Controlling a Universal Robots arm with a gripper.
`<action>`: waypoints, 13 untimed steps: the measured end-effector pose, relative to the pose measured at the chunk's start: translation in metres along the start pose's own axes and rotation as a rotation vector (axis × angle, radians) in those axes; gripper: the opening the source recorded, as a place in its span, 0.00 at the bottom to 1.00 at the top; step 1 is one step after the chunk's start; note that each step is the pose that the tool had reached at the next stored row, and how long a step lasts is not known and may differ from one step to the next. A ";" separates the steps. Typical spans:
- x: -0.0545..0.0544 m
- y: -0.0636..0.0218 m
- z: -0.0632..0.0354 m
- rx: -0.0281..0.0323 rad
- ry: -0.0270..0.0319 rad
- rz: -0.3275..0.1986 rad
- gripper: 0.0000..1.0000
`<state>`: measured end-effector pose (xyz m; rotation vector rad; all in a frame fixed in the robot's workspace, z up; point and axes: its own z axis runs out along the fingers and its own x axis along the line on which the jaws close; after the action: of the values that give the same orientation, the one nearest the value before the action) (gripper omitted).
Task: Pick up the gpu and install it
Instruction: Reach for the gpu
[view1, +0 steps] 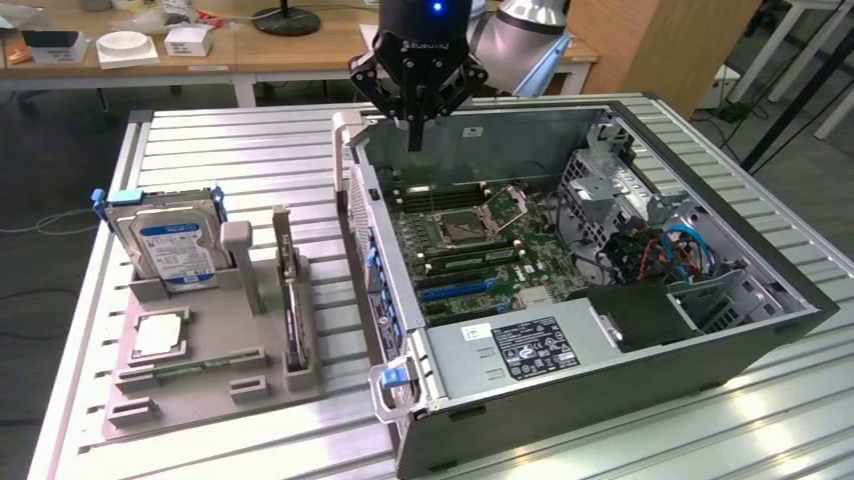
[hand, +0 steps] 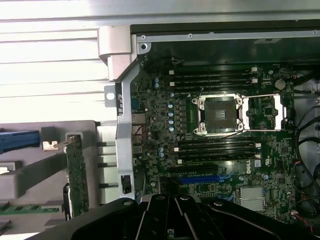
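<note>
Black and matte, the gripper (view1: 415, 138) hangs with its two fingers pressed together into one blunt point, nothing between them (no card, no cable). The wrist is vertical, so the fingers aim straight down over the rear part of the open computer case (view1: 627, 395), above the motherboard (view1: 461, 240) and clear of it.

The case lies on its side with the panel off, probably so the board faces upward and a card can be pushed in from above; the blue expansion slot (hand: 200, 177) near the empty processor socket (hand: 220, 115) looks unoccupied.

Further out, towards the exterior view's left, the gpu (hand: 77, 170) has not been lifted. It stands on its long edge in a slot of the grey holder (view1: 200, 385), beside the case and well apart from the fingers, its silver bracket at one end. Held upright like that, its top edge seems offered for a pinch from above. The hard drive (view1: 167, 250) is propped in the same holder, which rests on the slatted metal table (view1: 240, 140)
</note>
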<state>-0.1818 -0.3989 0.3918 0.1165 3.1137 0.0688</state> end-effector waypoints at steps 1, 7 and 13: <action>0.001 -0.0001 0.0000 0.0000 0.0000 0.000 0.11; 0.007 -0.0005 0.0001 -0.0001 -0.0001 0.000 0.11; 0.013 -0.0009 0.0001 -0.0001 -0.0001 0.000 0.11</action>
<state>-0.1944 -0.3988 0.3914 0.1166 3.1137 0.0689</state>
